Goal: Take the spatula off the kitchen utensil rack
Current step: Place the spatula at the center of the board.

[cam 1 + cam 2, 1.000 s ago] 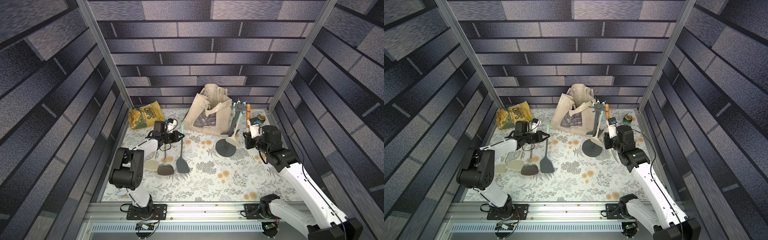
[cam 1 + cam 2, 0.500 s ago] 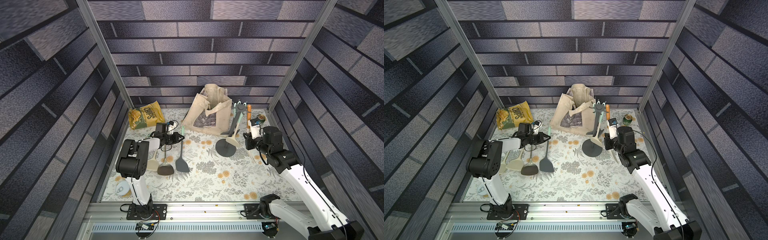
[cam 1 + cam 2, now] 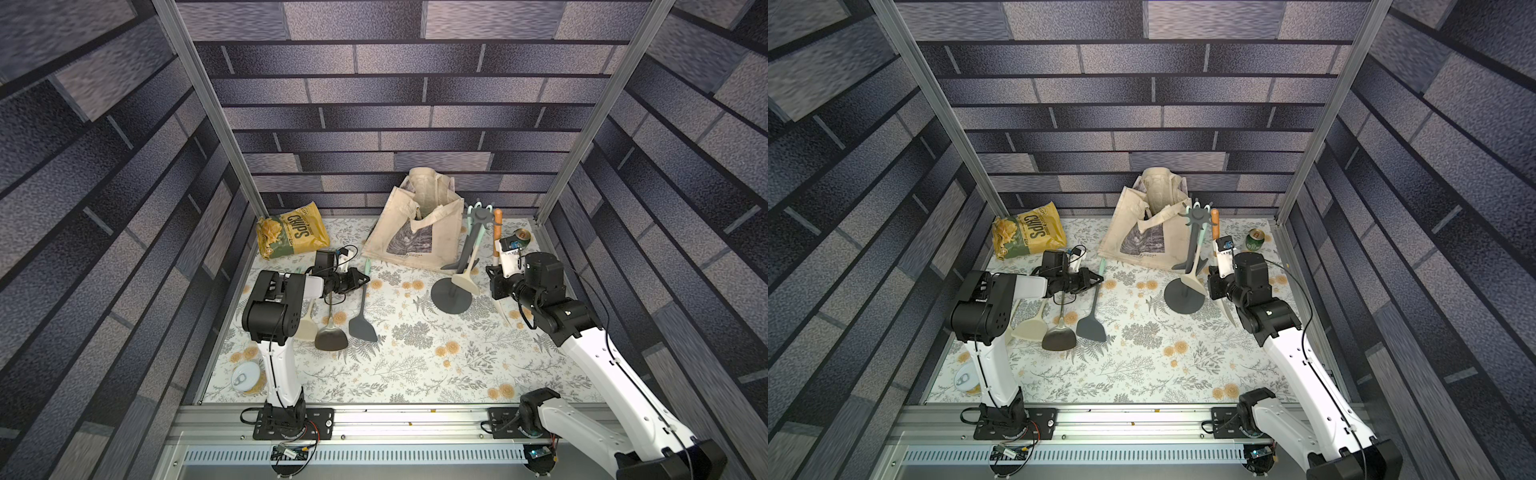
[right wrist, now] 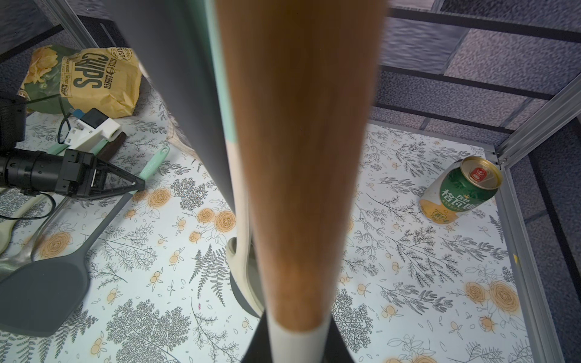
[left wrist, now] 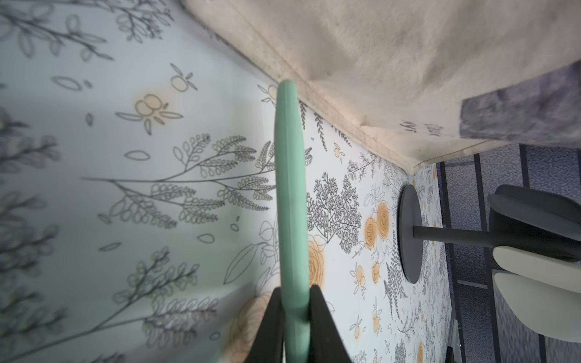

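Beside the rack [image 3: 452,300], the right arm [image 3: 570,321] extends, jaws clamping the spatula [image 3: 497,224]; left jaws pinch a mint handle [image 5: 289,188].

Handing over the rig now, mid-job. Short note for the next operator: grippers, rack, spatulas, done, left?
Left gripper: shut on the green-handled spatula, lying on the table.
Right gripper: shut on the wooden-handled spatula, upright beside the rack top; off its hook or not, cannot tell.
Done: a cream spatula and dark turner also lie on the table.
Left: lift the wooden-handled one clear; a grey utensil and a cream utensil hang on the rack.
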You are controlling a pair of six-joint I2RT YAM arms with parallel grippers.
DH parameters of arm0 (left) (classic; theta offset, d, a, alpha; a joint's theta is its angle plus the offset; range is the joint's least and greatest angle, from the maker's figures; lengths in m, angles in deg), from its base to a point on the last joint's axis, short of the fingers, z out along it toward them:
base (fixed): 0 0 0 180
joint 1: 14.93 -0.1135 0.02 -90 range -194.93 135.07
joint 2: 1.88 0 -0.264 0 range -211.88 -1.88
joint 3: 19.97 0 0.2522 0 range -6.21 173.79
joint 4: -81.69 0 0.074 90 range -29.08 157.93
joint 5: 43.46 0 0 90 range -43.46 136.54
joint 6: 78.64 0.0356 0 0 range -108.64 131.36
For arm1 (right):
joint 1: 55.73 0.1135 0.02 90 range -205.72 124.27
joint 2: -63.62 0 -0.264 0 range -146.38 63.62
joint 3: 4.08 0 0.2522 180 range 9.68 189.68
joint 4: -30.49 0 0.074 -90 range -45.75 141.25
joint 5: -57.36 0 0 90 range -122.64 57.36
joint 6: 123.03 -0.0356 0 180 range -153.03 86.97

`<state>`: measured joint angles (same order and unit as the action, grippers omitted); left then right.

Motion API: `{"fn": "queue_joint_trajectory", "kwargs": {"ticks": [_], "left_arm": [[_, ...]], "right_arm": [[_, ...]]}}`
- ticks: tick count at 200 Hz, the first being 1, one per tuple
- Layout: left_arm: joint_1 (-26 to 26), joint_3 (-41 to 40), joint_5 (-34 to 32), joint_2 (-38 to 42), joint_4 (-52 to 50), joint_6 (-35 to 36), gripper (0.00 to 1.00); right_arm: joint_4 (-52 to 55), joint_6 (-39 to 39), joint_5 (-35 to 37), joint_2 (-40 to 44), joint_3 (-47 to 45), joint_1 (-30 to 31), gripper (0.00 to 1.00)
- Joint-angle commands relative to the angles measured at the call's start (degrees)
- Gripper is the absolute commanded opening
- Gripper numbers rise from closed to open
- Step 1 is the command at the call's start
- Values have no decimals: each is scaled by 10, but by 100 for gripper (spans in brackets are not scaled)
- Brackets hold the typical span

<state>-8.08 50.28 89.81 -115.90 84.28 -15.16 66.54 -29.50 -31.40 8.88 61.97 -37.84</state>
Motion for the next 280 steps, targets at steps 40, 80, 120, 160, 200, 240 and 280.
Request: {"fn": "queue_joint_trajectory", "kwargs": {"ticks": [40,80,120,160,200,240,280], "left_arm": [[7,-1,-51,-32,-28,32,6],[16,-40,-102,-1,-22,18,1],[18,-67,-147,22,-11,-6,4],[21,-42,-175,39,-75,11,15],[32,-26,-191,82,-101,21,47],[67,-45,-229,203,-56,32,56],[144,-34,-220,313,6,67,58]], "right_arm": [[14,-1,0,-7,3,1,0],[13,-1,0,-8,3,1,0],[13,-3,-2,-4,2,1,0],[14,-3,-4,-1,2,2,0],[12,-2,-5,-1,3,1,0],[13,1,-9,2,7,1,0],[15,7,-14,5,16,1,0]]}}
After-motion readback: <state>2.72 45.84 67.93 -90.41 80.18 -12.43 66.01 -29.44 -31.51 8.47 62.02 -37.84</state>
